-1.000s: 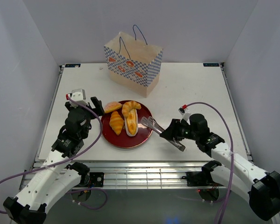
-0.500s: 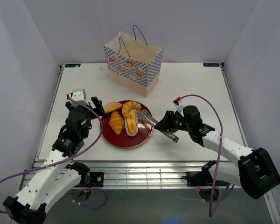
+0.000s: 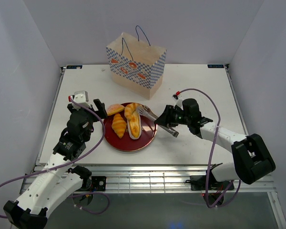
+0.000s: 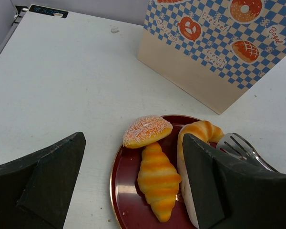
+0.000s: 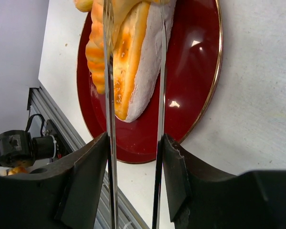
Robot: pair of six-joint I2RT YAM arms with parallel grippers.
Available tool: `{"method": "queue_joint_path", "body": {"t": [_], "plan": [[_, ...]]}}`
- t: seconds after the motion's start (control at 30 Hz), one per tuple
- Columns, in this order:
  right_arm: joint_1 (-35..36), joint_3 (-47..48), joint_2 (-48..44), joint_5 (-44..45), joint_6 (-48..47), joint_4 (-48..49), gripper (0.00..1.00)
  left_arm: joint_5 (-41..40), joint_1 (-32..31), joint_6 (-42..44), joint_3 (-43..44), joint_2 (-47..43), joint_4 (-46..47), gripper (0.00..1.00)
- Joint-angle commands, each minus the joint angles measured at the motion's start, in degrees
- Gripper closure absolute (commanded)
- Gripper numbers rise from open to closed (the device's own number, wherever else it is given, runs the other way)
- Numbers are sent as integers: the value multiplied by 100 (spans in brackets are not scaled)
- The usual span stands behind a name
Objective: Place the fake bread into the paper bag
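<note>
The fake bread lies on a dark red plate (image 3: 133,142): a croissant (image 3: 119,125), a sugared orange bun (image 3: 115,109), and an oblong cream-sided loaf (image 3: 134,128) with a curved roll (image 3: 133,109) at its far end. My right gripper (image 3: 166,123) is shut on metal tongs (image 3: 151,116). The tongs' tips reach over the plate's right side to the loaf. In the right wrist view the tongs' two arms (image 5: 109,119) run past either side of the loaf (image 5: 133,62). My left gripper (image 3: 96,109) stands open, left of the plate. The paper bag (image 3: 136,67) stands upright behind the plate.
The left wrist view shows the bag's checkered side (image 4: 214,47) close behind the plate (image 4: 121,191), and the tongs' slotted tip (image 4: 240,149) at the right. White walls enclose the table on three sides. The table's front rail (image 3: 143,171) runs below the plate.
My right arm has moved left and away from the front edge, carrying the tongs from the plate's right rim to the loaf. The left arm and the bread have not moved.
</note>
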Motion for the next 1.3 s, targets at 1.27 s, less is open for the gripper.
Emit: {"method": "queue_joint_path", "body": {"t": [1.27], "plan": [[-333, 210, 480, -632, 198, 1384, 67, 267, -16, 44, 95, -11, -21, 7]]}}
